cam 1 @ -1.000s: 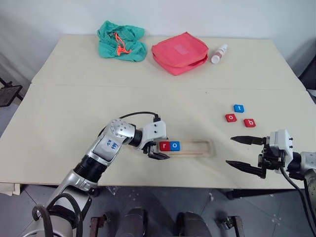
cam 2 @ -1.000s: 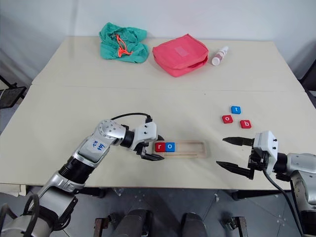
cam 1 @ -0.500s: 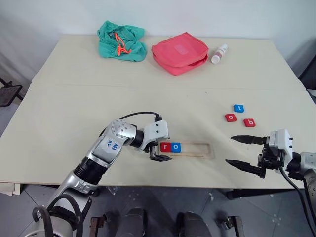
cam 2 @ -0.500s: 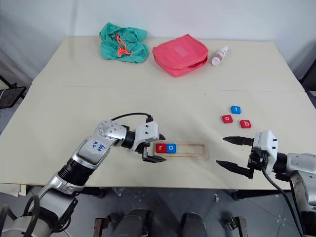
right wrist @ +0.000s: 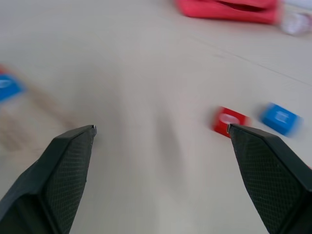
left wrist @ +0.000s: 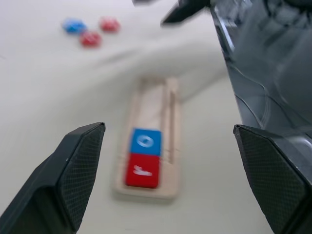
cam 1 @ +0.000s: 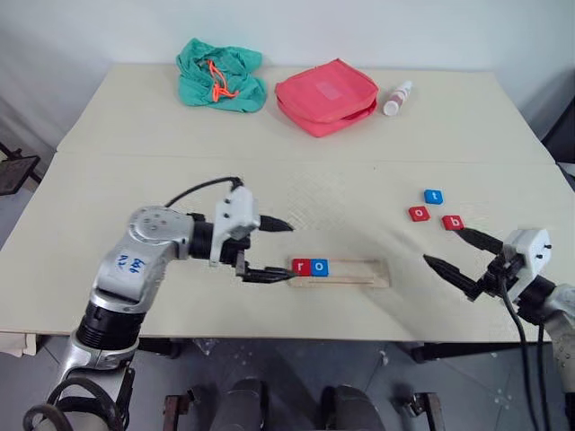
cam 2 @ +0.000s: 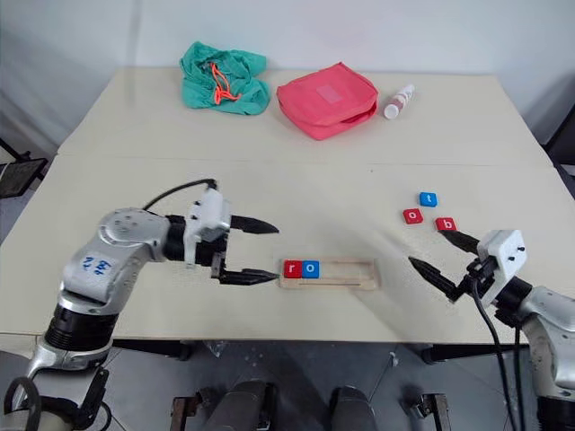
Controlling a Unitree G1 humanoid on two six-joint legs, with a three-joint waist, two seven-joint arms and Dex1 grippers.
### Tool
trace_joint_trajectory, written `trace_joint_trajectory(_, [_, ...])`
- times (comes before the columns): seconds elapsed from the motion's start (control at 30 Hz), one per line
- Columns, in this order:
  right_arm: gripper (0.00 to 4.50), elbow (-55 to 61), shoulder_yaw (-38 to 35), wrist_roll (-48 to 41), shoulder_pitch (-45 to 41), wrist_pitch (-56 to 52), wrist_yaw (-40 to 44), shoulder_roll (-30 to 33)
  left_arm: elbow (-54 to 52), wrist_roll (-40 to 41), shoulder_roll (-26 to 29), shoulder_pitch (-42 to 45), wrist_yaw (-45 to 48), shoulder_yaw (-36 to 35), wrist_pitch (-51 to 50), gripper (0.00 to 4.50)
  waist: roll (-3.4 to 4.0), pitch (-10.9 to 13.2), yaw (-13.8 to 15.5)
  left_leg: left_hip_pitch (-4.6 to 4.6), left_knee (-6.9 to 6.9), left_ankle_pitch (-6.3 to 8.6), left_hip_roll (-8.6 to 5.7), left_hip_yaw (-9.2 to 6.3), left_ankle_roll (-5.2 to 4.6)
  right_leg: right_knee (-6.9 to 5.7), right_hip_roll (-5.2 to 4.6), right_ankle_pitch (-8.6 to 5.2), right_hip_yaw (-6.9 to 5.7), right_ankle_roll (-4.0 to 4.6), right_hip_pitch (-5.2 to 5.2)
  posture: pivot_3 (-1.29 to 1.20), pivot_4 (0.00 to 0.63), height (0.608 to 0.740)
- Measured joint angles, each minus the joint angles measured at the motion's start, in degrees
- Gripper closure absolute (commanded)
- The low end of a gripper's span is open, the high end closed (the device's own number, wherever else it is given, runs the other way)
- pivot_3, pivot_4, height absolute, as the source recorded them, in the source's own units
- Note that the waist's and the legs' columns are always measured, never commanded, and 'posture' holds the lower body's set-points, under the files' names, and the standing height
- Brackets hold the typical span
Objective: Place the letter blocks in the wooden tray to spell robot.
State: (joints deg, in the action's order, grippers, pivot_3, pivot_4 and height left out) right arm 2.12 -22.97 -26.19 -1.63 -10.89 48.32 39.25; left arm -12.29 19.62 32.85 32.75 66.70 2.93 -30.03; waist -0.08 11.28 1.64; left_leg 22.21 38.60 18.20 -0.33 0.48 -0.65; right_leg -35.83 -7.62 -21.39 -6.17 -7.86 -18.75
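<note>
In the wooden tray point(cam 1: 346, 272) near the table's front edge we have the red r point(cam 1: 300, 266) and blue o point(cam 1: 319, 267) seated at its left end, so the step in hand is, we judge, fetching the red b point(cam 1: 455, 222), which lies loose with the red o point(cam 1: 419, 214) and blue t point(cam 1: 434, 196) to the tray's right. Our left gripper point(cam 1: 267, 250) hovers just beside the tray's left end, fingers spread and empty. Our right gripper point(cam 1: 460, 255), fingers wide apart and empty, sits near the b and must, we reckon, straddle it and close.

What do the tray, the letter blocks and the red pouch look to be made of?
Tray: pale unfinished wood, matte, with faint grain lines along it. Blocks, such as the red r and blue o: probably painted wood or plastic, with smooth solid colour and white print. Red pouch: soft fabric, likely nylon, with stitched seams and a padded sag.
</note>
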Motion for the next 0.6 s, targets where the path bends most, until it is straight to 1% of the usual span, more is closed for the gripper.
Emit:
trace_joint_trajectory(0.1, [0.0, 0.24, -0.28, 1.01, -0.2, -4.12, -8.26, -2.56, 5.5, 0.17, 0.58, -0.74, 1.78, -0.93, 7.32, 0.03, 0.0, 0.0, -0.04, 0.0, -0.04, 0.0, 0.0, 0.01, 0.0, 0.0, 0.01, 0.0, 0.0, 0.0, -0.02, 0.0, 0.15, 0.74])
trace_joint_trajectory(0.13, [0.0, 0.52, -0.51, 1.03, -0.06, -6.28, -11.23, -3.76, 7.94, 0.96, -0.57, -1.1, 2.3, -2.3, 10.03, 0.03, 0.01, 0.0, -0.06, 0.0, -0.06, 0.0, 0.0, 0.01, 0.0, -0.02, 0.01, 0.0, -0.01, 0.0, -0.03, 0.0, 0.15, 0.74])
trace_joint_trajectory(0.2, [0.0, 1.73, -0.83, 0.13, 0.63, -11.65, -15.62, -5.43, 12.29, 4.67, -4.82, -1.65, 4.08, -6.17, 16.38, 0.03, 0.01, -0.01, -0.02, 0.04, -0.03, 0.0, 0.0, 0.0, 0.0, -0.03, -0.01, 0.0, -0.02, 0.0, -0.05, 0.0, 0.15, 0.74])
trace_joint_trajectory(0.23, [0.0, 2.58, -0.99, -1.11, 0.96, -14.64, -17.01, -6.0, 13.82, 5.8, -5.6, -1.99, 5.4, -6.89, 19.46, 0.03, 0.01, 0.0, -0.08, 0.04, -0.05, 0.0, 0.0, 0.01, 0.0, -0.03, 0.0, 0.0, -0.03, 0.0, -0.05, 0.0, 0.15, 0.74])
trace_joint_trajectory(0.3, [0.0, 4.13, -1.38, -2.23, 1.9, -17.09, -18.92, -6.73, 16.02, 6.0, -5.4, -2.88, 7.84, -7.19, 24.2, 0.03, 0.03, -0.02, -0.22, -0.01, -0.14, 0.0, 0.0, 0.09, 0.0, -0.03, 0.0, 0.0, 0.01, 0.0, -0.07, 0.0, 0.15, 0.74])
trace_joint_trajectory(0.4, [0.0, 7.34, -2.84, -2.34, 3.57, -16.48, -20.75, -8.23, 20.17, 7.19, -5.32, -6.64, 12.39, -8.6, 30.24, 0.03, 0.1, -0.05, -0.42, -0.1, -0.28, 0.0, 0.01, 0.19, 0.0, -0.03, 0.01, 0.0, 0.05, 0.0, -0.1, 0.0, 0.15, 0.74])
trace_joint_trajectory(0.47, [0.0, 8.81, -3.9, -2.34, 4.78, -15.89, -21.45, -8.62, 22.36, 7.6, -5.2, -8.94, 14.46, -8.72, 31.82, 0.03, 0.1, -0.05, -0.39, -0.11, -0.29, 0.0, 0.02, 0.17, 0.0, -0.04, 0.02, 0.0, 0.04, 0.0, -0.11, 0.0, 0.15, 0.74])
trace_joint_trajectory(0.6, [0.0, 10.3, -4.92, -2.61, 5.4, -15.51, -22.06, -8.8, 22.47, 8.25, -3.71, -11.28, 17.67, -8.63, 32.54, 0.03, 0.1, -0.05, -0.23, -0.1, -0.24, -0.01, 0.0, 0.16, -0.03, -0.05, -0.01, 0.0, 0.08, 0.0, -0.1, 0.0, 0.15, 0.74])
